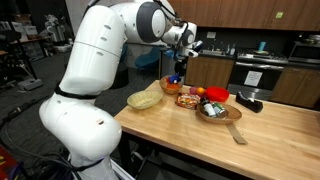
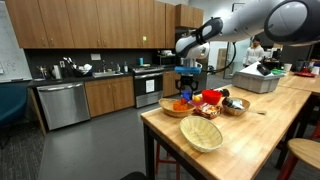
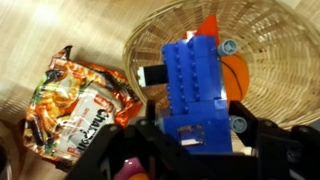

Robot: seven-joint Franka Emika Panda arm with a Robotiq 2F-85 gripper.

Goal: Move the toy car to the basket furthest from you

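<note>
My gripper [image 3: 196, 138] is shut on the toy car [image 3: 195, 85], a bright blue block-built toy with grey wheels. In the wrist view it hangs over a woven basket [image 3: 285, 55] that holds an orange toy [image 3: 234, 72]. In both exterior views the gripper [image 1: 178, 66] [image 2: 186, 82] holds the toy car [image 1: 177, 74] [image 2: 186, 90] just above that basket [image 1: 172, 87] [image 2: 177, 109]. A second, empty woven basket [image 1: 145, 100] [image 2: 202, 134] stands beside it on the wooden table.
A crinkled orange snack bag [image 3: 80, 105] lies next to the basket with the orange toy. A red item [image 1: 216, 95], a dark bowl [image 1: 212, 112], a wooden spoon [image 1: 236, 132] and a black object [image 1: 250, 103] lie on the table [image 1: 270, 140].
</note>
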